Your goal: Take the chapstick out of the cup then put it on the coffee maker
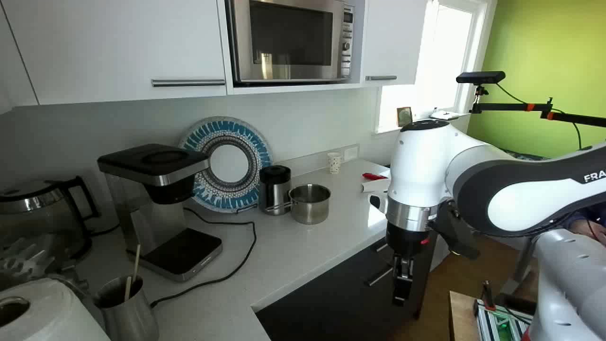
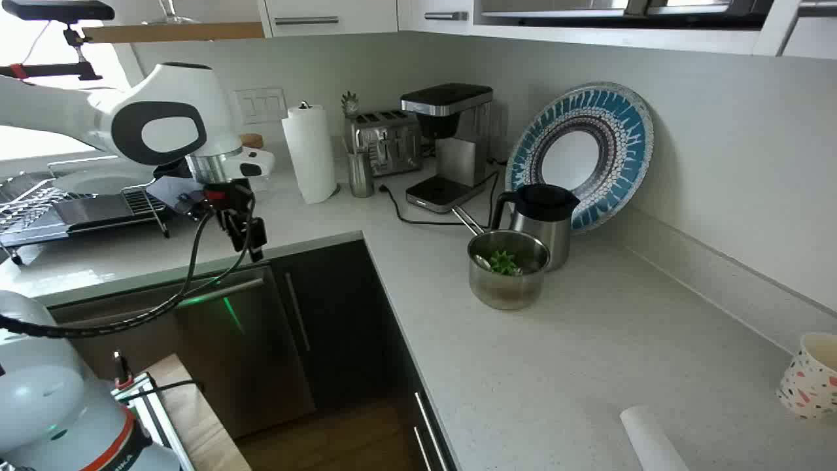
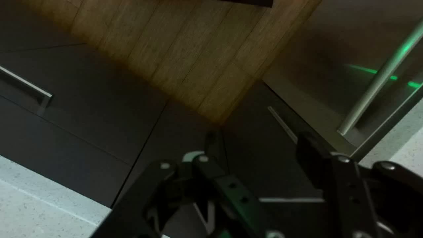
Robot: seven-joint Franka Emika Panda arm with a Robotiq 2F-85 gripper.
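Note:
The coffee maker stands on the counter near the wall in both exterior views, with a black flat top and black base tray. A small speckled paper cup stands at the back of the counter, also at the right edge of an exterior view. Its inside is hidden. No chapstick shows in any view. My gripper hangs pointing down in front of the dark cabinets, away from cup and coffee maker, also in an exterior view. In the wrist view its fingers are apart with nothing between.
A steel pot holding something green stands by a steel jug. A patterned round plate leans on the wall. A steel cup with sticks, paper towel roll and dish rack stand around. A cable crosses the counter.

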